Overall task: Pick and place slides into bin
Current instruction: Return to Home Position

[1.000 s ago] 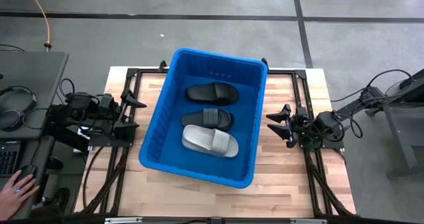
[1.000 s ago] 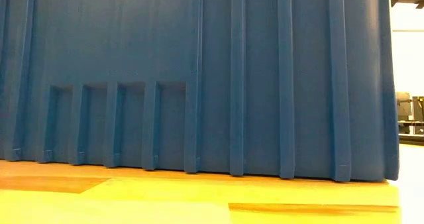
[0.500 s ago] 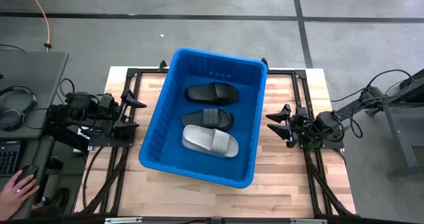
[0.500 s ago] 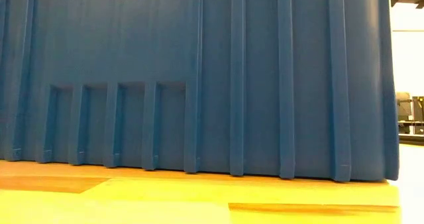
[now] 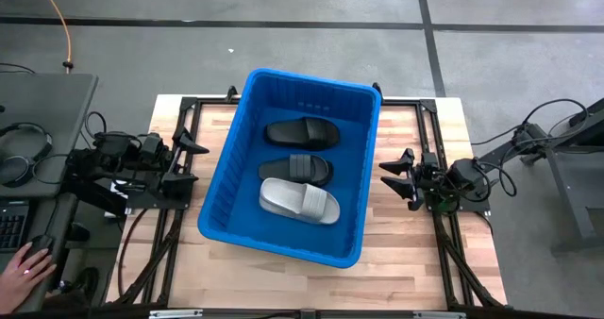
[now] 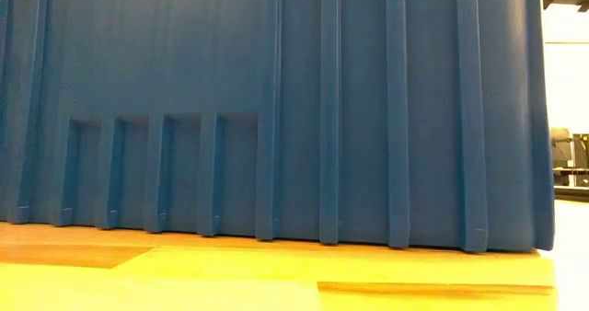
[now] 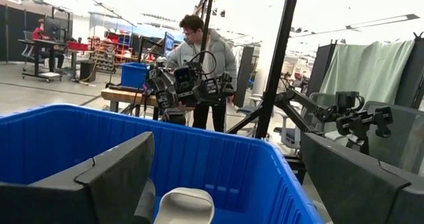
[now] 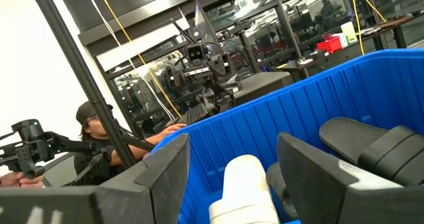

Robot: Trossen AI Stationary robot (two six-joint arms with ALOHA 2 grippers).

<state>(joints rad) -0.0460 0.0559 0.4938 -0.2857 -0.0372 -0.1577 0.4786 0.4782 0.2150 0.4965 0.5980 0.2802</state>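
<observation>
The blue bin [image 5: 219, 206] stands in the middle of the wooden table, and its ribbed wall [image 6: 276, 109] fills the low view. Three slides lie flat on its floor: a black one [image 5: 302, 131] farthest, a second black one [image 5: 295, 168] in the middle, and a light grey one [image 5: 299, 202] nearest. My left gripper [image 5: 187, 159] waits open outside the bin's left wall. My right gripper [image 5: 402, 178] waits open outside its right wall. Over the rim the left wrist view shows the grey slide [image 7: 185, 206]. The right wrist view shows the grey slide [image 8: 245, 184] and a black slide [image 8: 371, 144].
Bare wood lies in front of the bin [image 5: 283, 281] and along both sides by the arm mounts. A person's hand [image 5: 28, 262] rests on a desk off the table's left. People stand beyond the table [image 7: 199, 58] [image 8: 93, 138].
</observation>
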